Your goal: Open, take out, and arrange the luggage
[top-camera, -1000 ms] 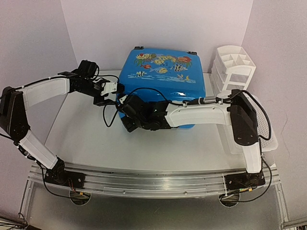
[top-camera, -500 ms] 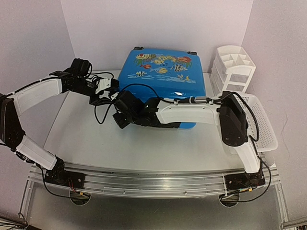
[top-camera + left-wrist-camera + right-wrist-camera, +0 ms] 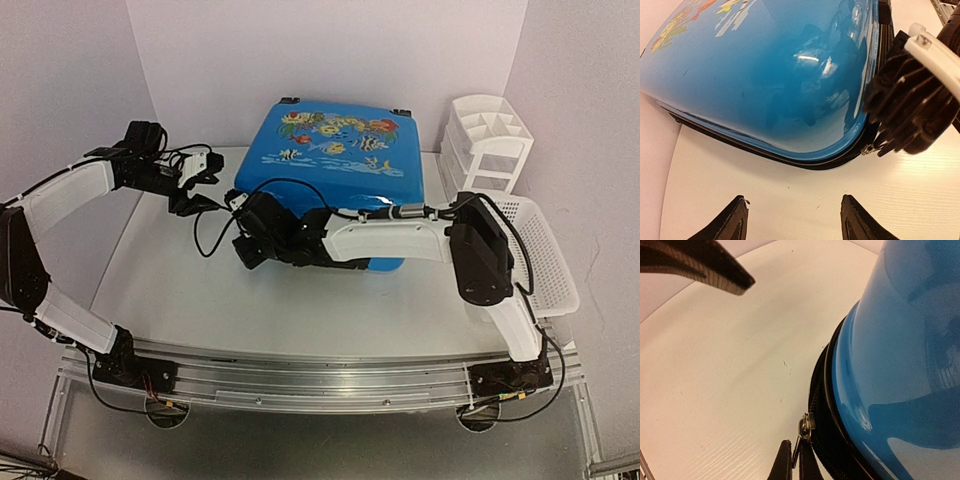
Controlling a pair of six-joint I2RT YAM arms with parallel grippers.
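The blue luggage point(image 3: 335, 165) with its fish-and-coral lid lies flat and closed at the table's back middle. My right gripper point(image 3: 243, 228) is at its front left corner, shut on the silver zip pull point(image 3: 804, 429) of the black zip band point(image 3: 822, 410). My left gripper point(image 3: 205, 180) is open and empty, hovering left of the luggage's left side; its black fingertips point(image 3: 737, 212) show over bare table, apart from the luggage shell point(image 3: 775, 75). The left gripper's finger point(image 3: 695, 262) shows at the top left of the right wrist view.
A white slatted basket point(image 3: 545, 250) lies at the right, and a white compartment organiser point(image 3: 490, 140) stands behind it. The walls close in at the back and both sides. The right arm point(image 3: 400, 235) stretches across the luggage's front.
My right gripper has slid left along the luggage's front to its left corner with the zip pull. My left gripper has drawn back to the left, away from the luggage.
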